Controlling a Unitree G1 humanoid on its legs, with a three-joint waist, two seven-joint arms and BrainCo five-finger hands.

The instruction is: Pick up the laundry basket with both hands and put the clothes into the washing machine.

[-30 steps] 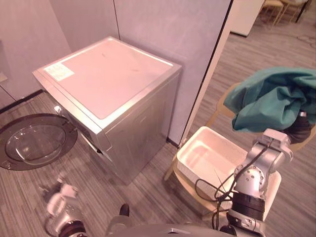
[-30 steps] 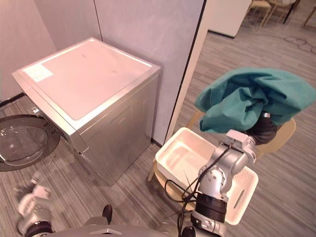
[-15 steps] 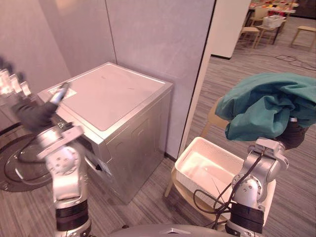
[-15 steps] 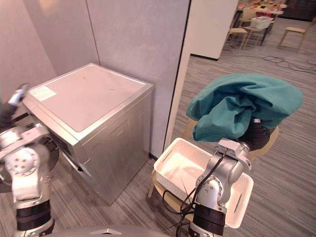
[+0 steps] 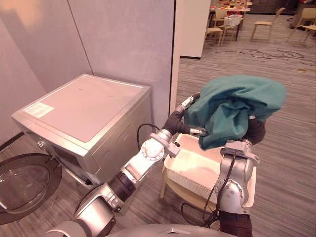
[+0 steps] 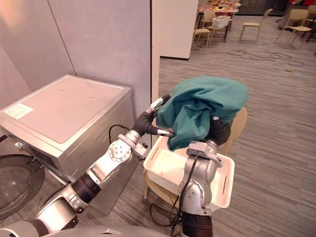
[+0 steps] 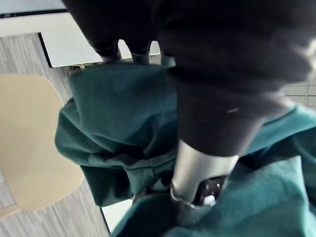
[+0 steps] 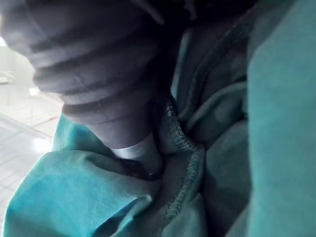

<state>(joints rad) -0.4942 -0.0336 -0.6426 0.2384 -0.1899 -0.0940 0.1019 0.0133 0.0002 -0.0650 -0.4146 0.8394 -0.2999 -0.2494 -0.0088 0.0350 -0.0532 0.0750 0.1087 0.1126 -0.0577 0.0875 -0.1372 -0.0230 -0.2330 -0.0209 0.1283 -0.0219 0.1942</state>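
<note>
The washing machine's round door (image 5: 23,185) hangs open, nearer than the laundry basket (image 5: 195,168) and well to its left. The silver washing machine (image 5: 84,111) itself stands just left of the basket, its flat top bare apart from a label at one corner. The white, perforated basket sits on a light wooden chair (image 6: 240,122) and has no clothes in it.

The right arm rises on the near side of the basket. The right hand (image 5: 255,131) is up above the basket's far right corner, under a teal garment (image 5: 237,101) that drapes over it and hangs in folds above the basket, clear of its rim. In the right wrist view the thumb pokes into a seamed fold of the cloth. The fingers are buried under the cloth, so I cannot tell how they are set.

The left arm reaches across from the washing machine's side, passing over the basket's left edge. The left hand (image 5: 181,118) meets the garment's left side with fingers and thumb (image 7: 197,168) spread wide, the fingers at the cloth's upper edge and the thumb tip pressed into a fold lower down.

Behind the machine stands a grey partition wall (image 5: 118,39). Far beyond the basket, on the striped floor, are wooden chairs (image 5: 266,22) and loose cables (image 5: 256,49).
</note>
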